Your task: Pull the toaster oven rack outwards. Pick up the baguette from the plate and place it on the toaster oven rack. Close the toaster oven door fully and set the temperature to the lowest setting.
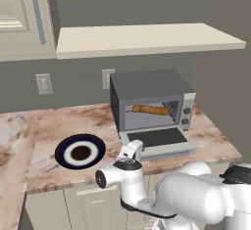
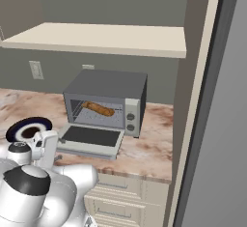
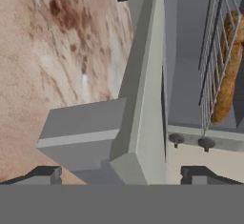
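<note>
Gripper: jaws spread wide, nothing between them; its two dark fingertips stand apart on either side of the dropped door's edge, one over the countertop side, one over the oven side.
Toaster oven door: straight ahead of the gripper, seen edge-on in the hand view; in the base views it hangs fully open and lies flat in front of the oven, just beyond the gripper.
Toaster oven rack: past the door, inside the cavity, a thin silver wire grid.
Baguette: lying on the rack inside the oven, beyond the open door, lengthwise across the cavity.
Toaster oven: directly beyond the gripper, dark grey box with its knob panel on the far right of the front.
Plate: to the gripper's left on the countertop, apart from the oven, bare.
Countertop: marbled pink-brown, under the door and the plate.
Wall outlets: on the grey wall behind, well beyond the gripper.
</note>
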